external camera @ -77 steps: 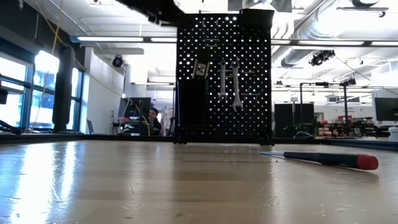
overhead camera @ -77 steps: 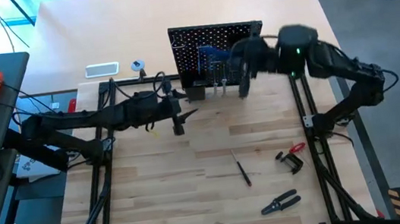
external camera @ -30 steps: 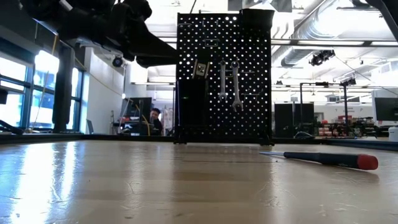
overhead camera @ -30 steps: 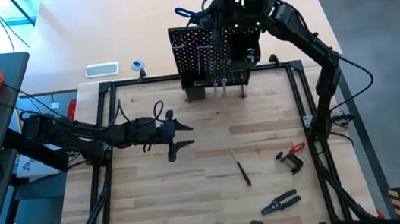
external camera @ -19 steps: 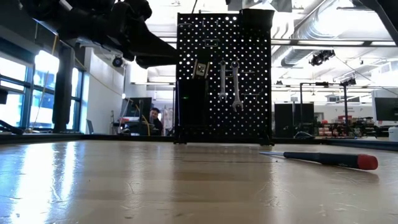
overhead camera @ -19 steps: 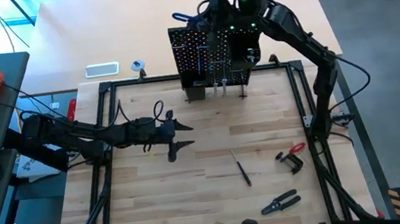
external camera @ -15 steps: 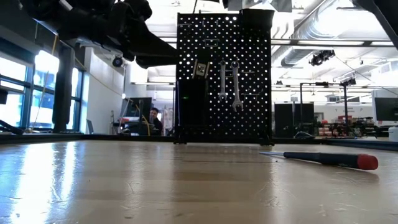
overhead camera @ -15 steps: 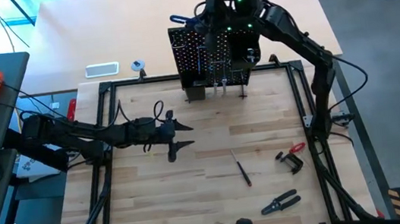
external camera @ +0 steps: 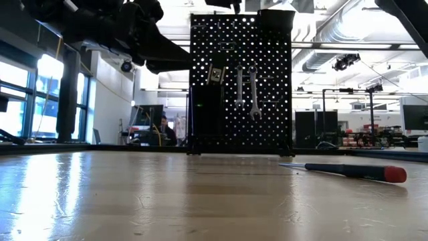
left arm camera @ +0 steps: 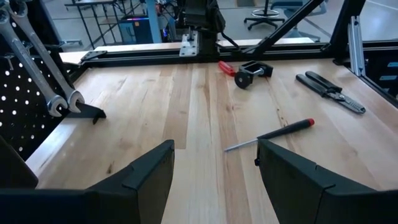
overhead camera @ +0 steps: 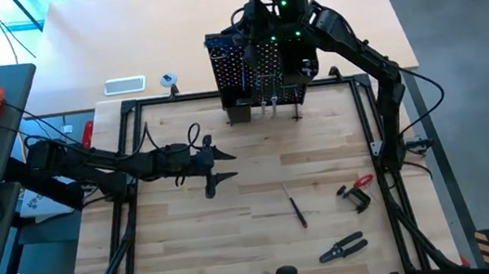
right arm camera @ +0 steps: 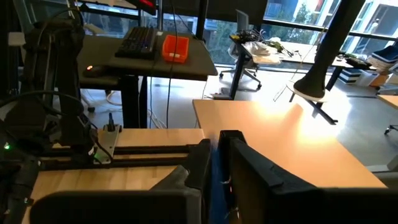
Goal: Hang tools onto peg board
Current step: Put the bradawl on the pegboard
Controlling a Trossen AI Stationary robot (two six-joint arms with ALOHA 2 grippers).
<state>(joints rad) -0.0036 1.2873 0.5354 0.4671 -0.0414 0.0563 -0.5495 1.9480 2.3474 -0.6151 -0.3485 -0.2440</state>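
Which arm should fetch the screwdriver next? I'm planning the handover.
Left, probably. Its open, empty hand hovers over the table near the screwdriver, while the right hand is up at the peg board, busy with a blue tool.

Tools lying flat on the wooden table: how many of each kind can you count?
Screwdriver: 1
Red-and-black clamp: 1
Pliers: 1
Total: 3
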